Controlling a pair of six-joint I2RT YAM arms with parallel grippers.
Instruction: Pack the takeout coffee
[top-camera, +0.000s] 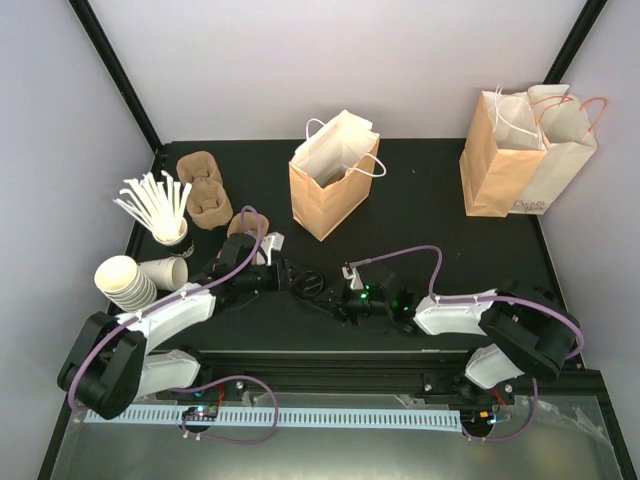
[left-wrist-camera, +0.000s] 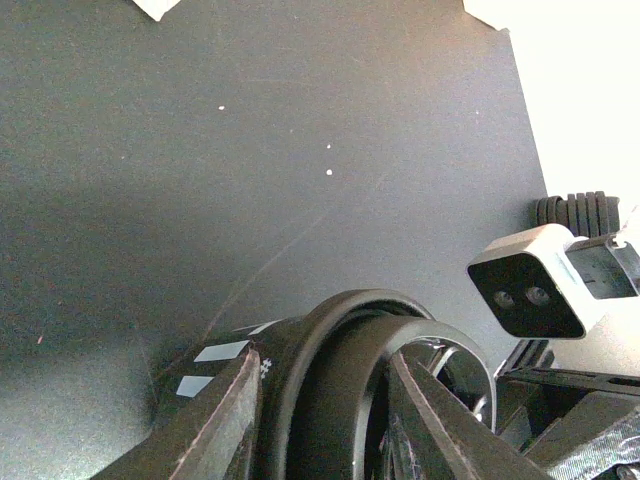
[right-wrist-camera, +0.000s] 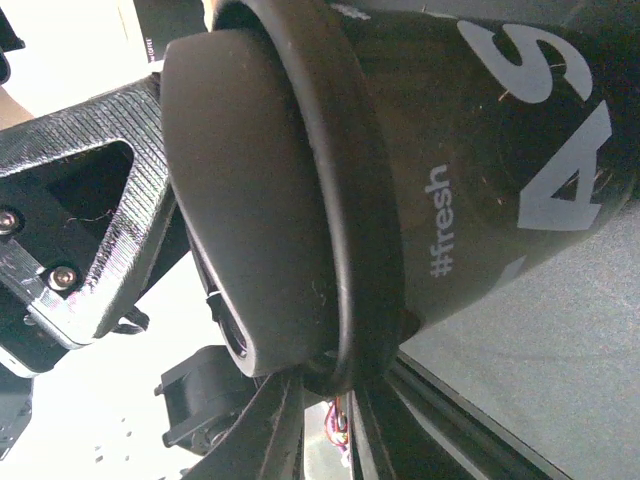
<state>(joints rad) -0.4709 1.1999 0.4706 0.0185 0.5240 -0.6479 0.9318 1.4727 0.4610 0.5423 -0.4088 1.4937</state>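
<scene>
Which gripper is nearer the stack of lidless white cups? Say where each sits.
Left. The left gripper lies right of the stack of white cups, mid-table; the right gripper is farther right, beyond the left one.

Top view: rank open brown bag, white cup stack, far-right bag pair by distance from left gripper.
From the left gripper:
1. open brown bag, behind it, mid-table.
2. white cup stack, left edge.
3. bag pair, back right corner.

Black matte tabletop (top-camera: 430, 215) w/ pale grey walls (top-camera: 330, 60), black corner posts (top-camera: 115, 70), bright even light
</scene>
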